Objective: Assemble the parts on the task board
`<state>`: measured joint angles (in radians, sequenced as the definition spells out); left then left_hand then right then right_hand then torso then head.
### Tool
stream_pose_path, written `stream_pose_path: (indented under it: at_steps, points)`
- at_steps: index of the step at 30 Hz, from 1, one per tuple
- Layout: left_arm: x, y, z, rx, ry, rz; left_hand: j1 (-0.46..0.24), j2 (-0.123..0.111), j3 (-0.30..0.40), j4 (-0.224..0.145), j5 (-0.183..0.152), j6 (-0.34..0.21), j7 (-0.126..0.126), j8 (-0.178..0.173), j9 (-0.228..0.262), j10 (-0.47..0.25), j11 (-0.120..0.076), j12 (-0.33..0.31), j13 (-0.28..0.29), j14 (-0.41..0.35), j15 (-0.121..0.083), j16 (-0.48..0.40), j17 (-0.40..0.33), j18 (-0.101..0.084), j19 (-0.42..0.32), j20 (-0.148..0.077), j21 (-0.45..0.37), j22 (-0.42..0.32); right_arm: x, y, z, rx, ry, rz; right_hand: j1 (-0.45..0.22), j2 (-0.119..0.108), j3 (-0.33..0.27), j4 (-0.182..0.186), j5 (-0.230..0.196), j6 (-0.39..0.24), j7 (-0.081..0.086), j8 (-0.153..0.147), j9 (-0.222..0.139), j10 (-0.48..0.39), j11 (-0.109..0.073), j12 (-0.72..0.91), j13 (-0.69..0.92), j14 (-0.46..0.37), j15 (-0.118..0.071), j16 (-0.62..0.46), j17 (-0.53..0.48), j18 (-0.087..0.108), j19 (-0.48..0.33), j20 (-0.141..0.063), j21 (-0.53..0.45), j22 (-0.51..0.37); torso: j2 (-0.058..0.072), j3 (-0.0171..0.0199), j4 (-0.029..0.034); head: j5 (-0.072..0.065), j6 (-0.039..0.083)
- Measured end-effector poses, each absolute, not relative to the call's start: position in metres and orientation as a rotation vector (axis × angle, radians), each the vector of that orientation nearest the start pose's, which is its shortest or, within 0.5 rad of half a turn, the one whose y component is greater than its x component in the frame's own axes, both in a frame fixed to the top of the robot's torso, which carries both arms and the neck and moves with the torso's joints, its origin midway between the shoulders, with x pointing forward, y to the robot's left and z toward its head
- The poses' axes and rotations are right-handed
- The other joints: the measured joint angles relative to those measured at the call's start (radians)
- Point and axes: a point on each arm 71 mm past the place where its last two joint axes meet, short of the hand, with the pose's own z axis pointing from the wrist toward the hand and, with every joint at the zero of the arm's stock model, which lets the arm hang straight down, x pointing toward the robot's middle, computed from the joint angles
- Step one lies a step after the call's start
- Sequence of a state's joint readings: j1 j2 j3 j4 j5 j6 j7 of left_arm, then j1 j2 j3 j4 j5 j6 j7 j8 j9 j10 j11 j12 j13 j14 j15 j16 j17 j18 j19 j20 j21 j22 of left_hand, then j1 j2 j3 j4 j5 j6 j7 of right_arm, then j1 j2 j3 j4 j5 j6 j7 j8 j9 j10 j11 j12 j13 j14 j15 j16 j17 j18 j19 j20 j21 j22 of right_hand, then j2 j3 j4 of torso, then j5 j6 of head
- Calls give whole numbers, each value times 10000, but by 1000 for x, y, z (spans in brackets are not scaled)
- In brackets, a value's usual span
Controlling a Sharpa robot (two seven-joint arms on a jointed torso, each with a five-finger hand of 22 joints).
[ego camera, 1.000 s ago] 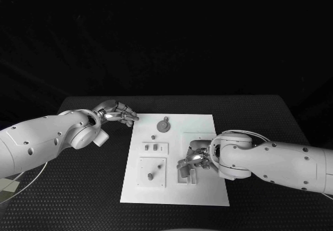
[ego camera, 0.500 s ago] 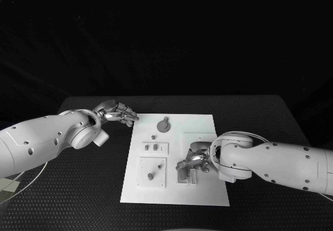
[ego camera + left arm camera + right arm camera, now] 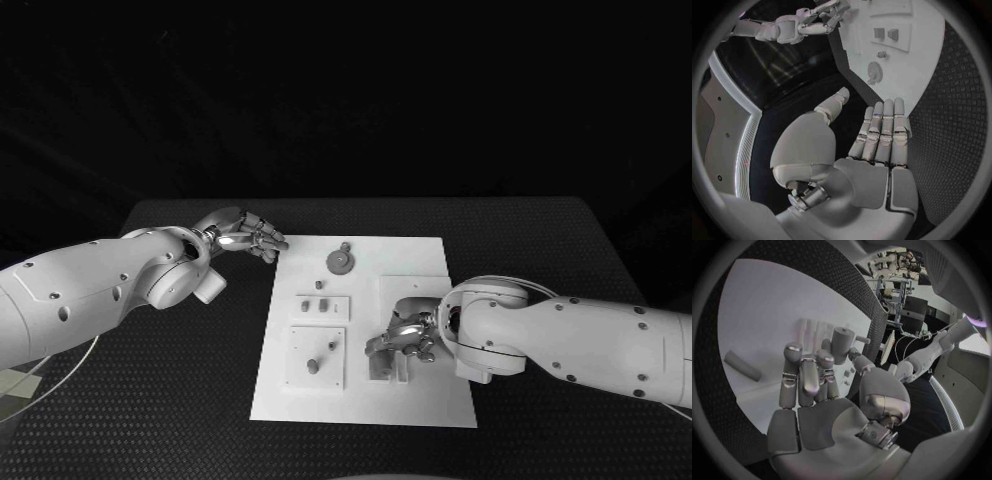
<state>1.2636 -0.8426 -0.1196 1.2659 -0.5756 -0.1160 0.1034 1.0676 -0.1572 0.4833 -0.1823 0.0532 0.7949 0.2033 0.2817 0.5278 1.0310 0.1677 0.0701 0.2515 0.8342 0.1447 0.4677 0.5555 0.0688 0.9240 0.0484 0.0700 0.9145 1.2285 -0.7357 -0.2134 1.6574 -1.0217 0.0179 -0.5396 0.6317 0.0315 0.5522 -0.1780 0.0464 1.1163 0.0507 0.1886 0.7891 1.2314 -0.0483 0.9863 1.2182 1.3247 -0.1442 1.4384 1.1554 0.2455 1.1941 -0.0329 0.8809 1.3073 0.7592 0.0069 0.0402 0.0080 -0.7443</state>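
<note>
Task board (image 3: 433,400): flat white rectangular plate, centre of black textured table (image 3: 577,250) | Round grey disc part (image 3: 340,262): on board's far end | Right hand (image 3: 405,340): over board's right side, pinching a grey cylindrical part (image 3: 842,344) | Left hand (image 3: 245,234): metallic fingers straight, together, holding nothing, beside board's far-left corner

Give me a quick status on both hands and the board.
Left hand open, off the task board's far left corner. Right hand over the board, pinching a grey cylindrical part. Nothing in the way.
</note>
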Motion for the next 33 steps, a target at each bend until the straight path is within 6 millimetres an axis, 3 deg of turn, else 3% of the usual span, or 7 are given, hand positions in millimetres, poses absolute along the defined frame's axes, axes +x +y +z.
stream_pose_path:
  at_steps: [12, 16, 22, 33]
  points:
    - [525, 280, -203, -6403, 18372, -10149, 0, 0, 0, 0, 0, 0, 0, 0, 0, 0, 0, 0, 1, 0, 0, 0, 10, -7, 0, 0, 0, 0, 421, -139, -260, 570, 24209, 5193, -94, -14, -1, 0, 0, 21, 52, 32, 3, 2, 2, 0, 0, -9, 18, -37, -43, 2, -26, -23, 0, 0, 0, 0, -3, -4, -10]
    - [525, 279, -203, -6401, 18375, -10152, 0, 0, 0, 0, 0, 0, 0, 0, 1, 0, 0, 0, 1, 0, 0, 0, 10, -14, 0, 0, 0, 0, 422, -139, -260, 562, 24185, 5168, -233, -165, -1, 0, 0, -2, 75, 68, 19, 3, 2, 0, 0, -36, -6, -37, -84, 3, -27, -23, 0, 0, 0, 2, -4, -14, -10]
    - [525, 280, -203, -6406, 18375, -10144, 0, 0, 0, 0, 0, 0, 0, 0, -8, 0, 0, 0, 1, 0, 0, 0, 9, -22, 0, 0, 0, 0, 425, -142, -262, 627, 24136, 4968, -420, -764, 159, 157, 12, -60, 131, -88, -22, -97, 19, -38, 0, -139, -47, -159, -250, 36, -52, -17, -40, 0, 0, 2, -2, -21, -3]
    - [525, 280, -203, -6409, 18378, -10141, 0, 0, 1, 0, 0, 0, 0, 0, -8, 0, 0, 0, -8, 0, 0, -39, 17, -69, 0, 0, 0, 0, 426, -143, -262, 500, 24055, 4841, -574, -1134, 334, 392, 12, -66, 126, -48, -3, -98, 19, -38, 0, -176, -28, -201, -326, 35, -82, -42, -79, 0, -1, -2, 4, -32, -2]
